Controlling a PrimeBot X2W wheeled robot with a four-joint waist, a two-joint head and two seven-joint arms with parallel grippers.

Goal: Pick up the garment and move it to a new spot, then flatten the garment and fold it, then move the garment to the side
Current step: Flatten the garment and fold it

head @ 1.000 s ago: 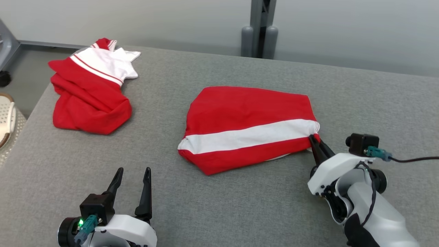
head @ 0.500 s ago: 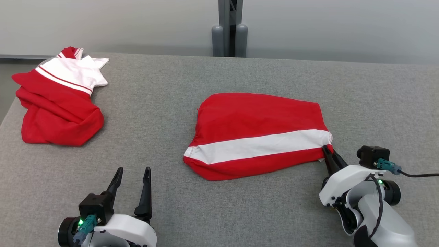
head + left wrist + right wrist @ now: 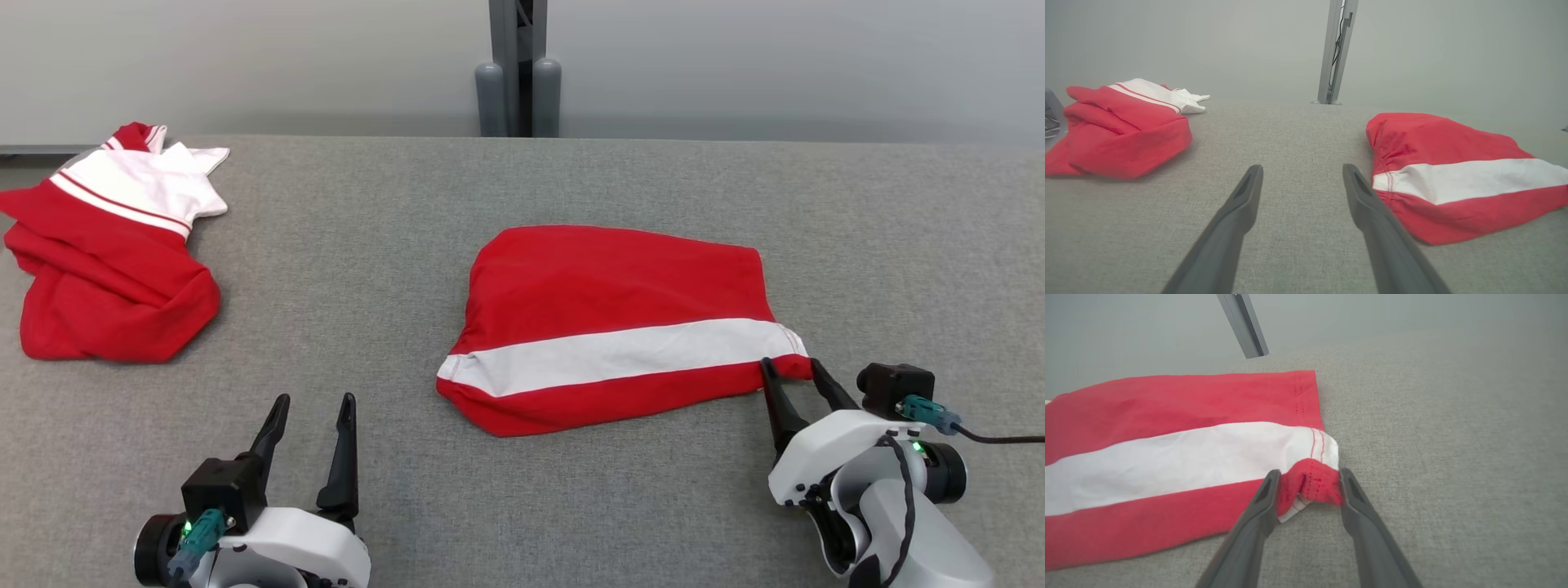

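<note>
Red garment with white band on grey table.

The folded red-and-white striped garment is soft, matt cloth. The grey tabletop under it is rough, woven fabric.

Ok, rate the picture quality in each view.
Head view: sharp, evenly lit, only a faint shadow under the folded garment. Left wrist view: milky haze, colours washed out, left claw looms blurred. Right wrist view: same haze, right claw soft, garment stitching legible.

Garment lies on table, right of second garment.
</note>
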